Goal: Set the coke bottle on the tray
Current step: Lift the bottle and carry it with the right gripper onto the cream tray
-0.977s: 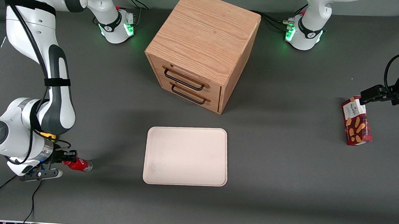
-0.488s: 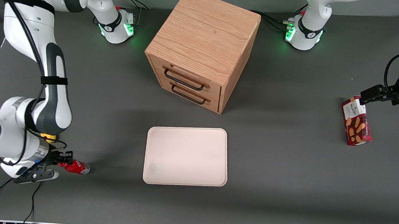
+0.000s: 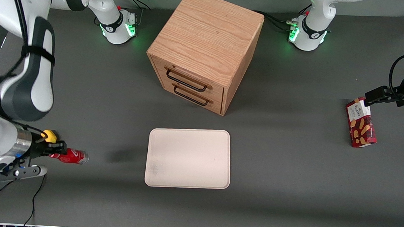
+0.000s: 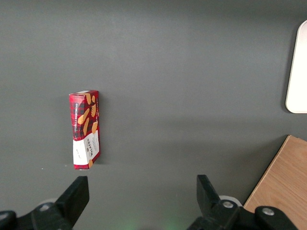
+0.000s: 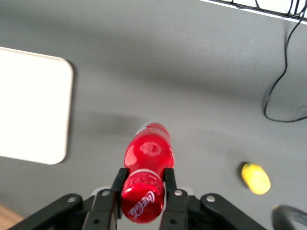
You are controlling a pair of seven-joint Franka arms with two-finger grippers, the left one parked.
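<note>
A: Dark grey counter (image 3: 289,175), with a wooden drawer cabinet (image 3: 206,50) standing farther from the front camera than the tray (image 3: 188,158). Where is the bottle?

B: The coke bottle (image 3: 70,156) is in the right arm's gripper (image 3: 56,152), at the working arm's end of the counter. The fingers (image 5: 117,189) are clamped on its sides near the capped end, and it hangs roughly upright, its clear base pointing down at the counter. It looks raised off the counter (a shadow sits apart from it, between bottle and tray).

A: So which step is this?

B: I'd judge the grasp is done and the carry is in hand. The bottle is well apart from the tray, so the placing itself is not yet done.

A: What does the next move call for?

B: Travel sideways over the tray's low rim, then a descent and release somewhere on the flat middle. Held upright, the bottle may tip over once let go.

A: Anything in the tray?

B: Nothing; its cream surface is bare. Both cabinet drawers are shut, contents unseen. A small yellow lump (image 3: 49,135) lies near the gripper, and a red biscuit box (image 3: 360,122) toward the parked arm's end.
</note>
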